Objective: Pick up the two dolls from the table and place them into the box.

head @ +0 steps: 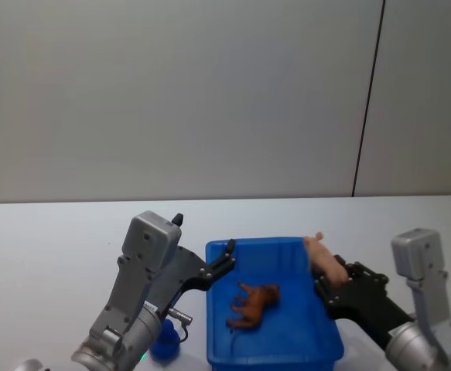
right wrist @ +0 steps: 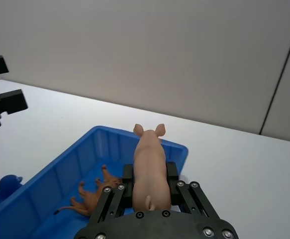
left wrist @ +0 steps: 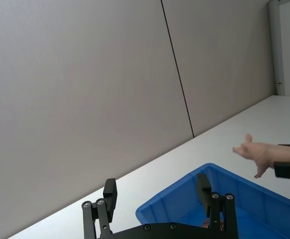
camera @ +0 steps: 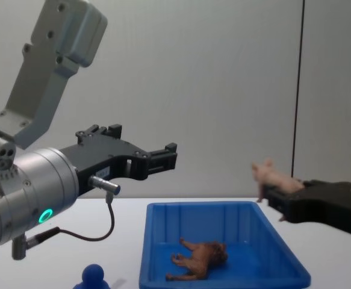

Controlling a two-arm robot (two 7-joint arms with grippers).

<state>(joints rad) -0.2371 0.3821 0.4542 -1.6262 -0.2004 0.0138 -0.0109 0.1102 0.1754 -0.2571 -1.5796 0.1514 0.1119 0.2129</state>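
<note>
**First speaker:** Where are the toys?

**Second speaker:** The brown four-legged animal (head: 254, 304) lies on its side on the floor of the blue box (head: 295, 332), about the middle. The pale pink pig (head: 325, 261) is in the air over the box's right rim, toward the far corner. A dark blue round-headed figure (camera: 93, 277) stands on the white surface (head: 55, 232), just left of the box's near left corner, under the left arm.

**First speaker:** And the pincers?

**Second speaker:** The right pincer (right wrist: 149, 172) reaches in from the near right and pinches the pig by its flanks, one finger on each side. The pig's head points away from the wrist. The left pincer (head: 227, 259) is spread and holds nothing. It hangs raised above the surface, by the box's left rim near the far corner, with its fingers pointing toward the far wall.

**First speaker:** Where does the box sit?

**Second speaker:** On the surface in front of the robot, between the two arms, with its long sides running near to far.
</note>
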